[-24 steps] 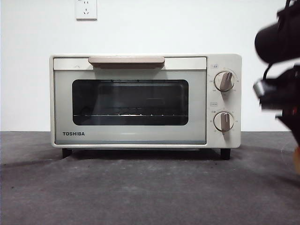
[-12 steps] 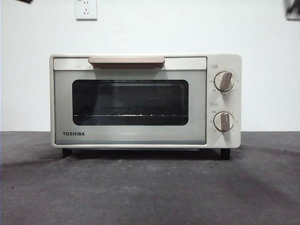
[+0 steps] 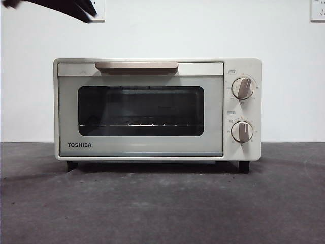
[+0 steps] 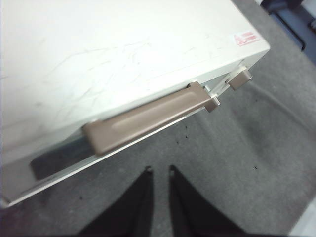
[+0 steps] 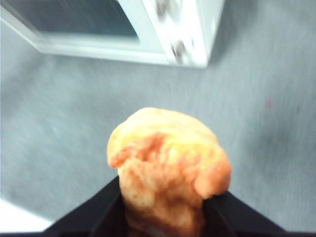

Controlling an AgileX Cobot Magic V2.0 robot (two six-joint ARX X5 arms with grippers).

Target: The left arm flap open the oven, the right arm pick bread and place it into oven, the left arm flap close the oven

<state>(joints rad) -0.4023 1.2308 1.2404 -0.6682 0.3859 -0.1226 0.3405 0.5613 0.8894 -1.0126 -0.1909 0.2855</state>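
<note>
The cream-white TOSHIBA oven [image 3: 152, 109] stands mid-table with its glass door closed and its beige bar handle [image 3: 136, 66] on top of the door. My left gripper [image 4: 159, 172] hovers above and in front of the handle [image 4: 148, 118], jaws nearly together and holding nothing. Its arm shows as a blurred black tip [image 3: 76, 7] at the front view's top left. My right gripper [image 5: 165, 202] is shut on the golden-orange bread [image 5: 168, 158], held above the table in front of the oven's knob end [image 5: 187, 29]. It is out of the front view.
The dark grey table surface [image 3: 162, 203] stretches in front of the oven. Two beige knobs [image 3: 242, 87] sit on the oven's right panel. White wall sockets [image 3: 94, 12] are on the wall behind.
The bulky black arm at the right edge has left the front view. A black arm tip has come in at the top left. The oven door stays closed.
</note>
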